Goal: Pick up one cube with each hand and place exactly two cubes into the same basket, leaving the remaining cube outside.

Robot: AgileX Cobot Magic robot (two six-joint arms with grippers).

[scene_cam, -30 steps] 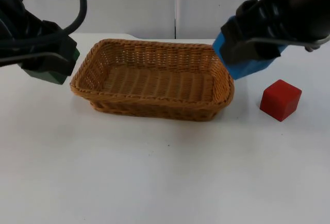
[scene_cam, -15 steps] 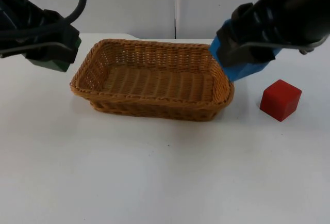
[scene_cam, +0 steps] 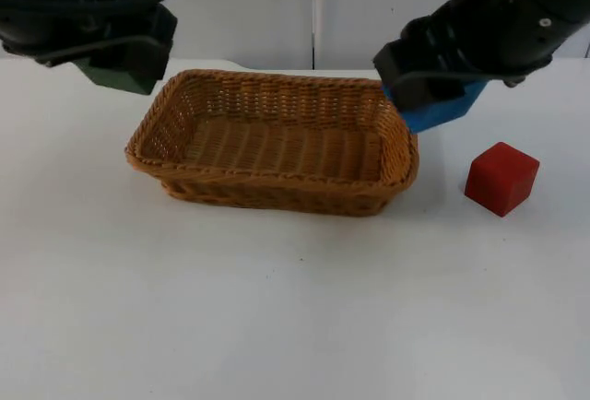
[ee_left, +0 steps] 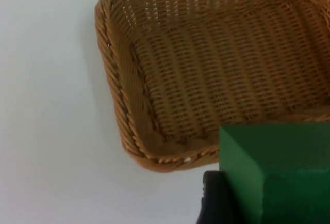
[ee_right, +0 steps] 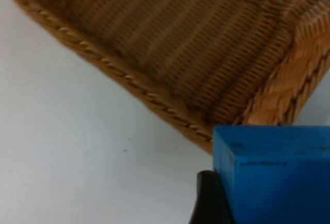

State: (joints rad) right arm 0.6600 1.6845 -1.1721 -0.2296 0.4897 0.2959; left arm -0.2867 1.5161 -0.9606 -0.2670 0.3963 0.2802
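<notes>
Gripping green cube (scene_cam: 122, 64), left gripper (scene_cam: 115, 54); right gripper (scene_cam: 433, 96) blue cube (scene_cam: 435, 111).

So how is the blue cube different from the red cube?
The blue cube is up in the air, held in the right tool beside the basket's right end; the red cube sits on the white table. The blue cube is partly hidden by the tool; the red cube is in plain sight, untouched. Both are plain blocks outside the basket.

green cube (scene_cam: 120, 66): mostly tucked under the left gripper (scene_cam: 118, 50), you see just a sliver
blue cube (scene_cam: 438, 105): half covered by the right gripper (scene_cam: 433, 82)
</notes>
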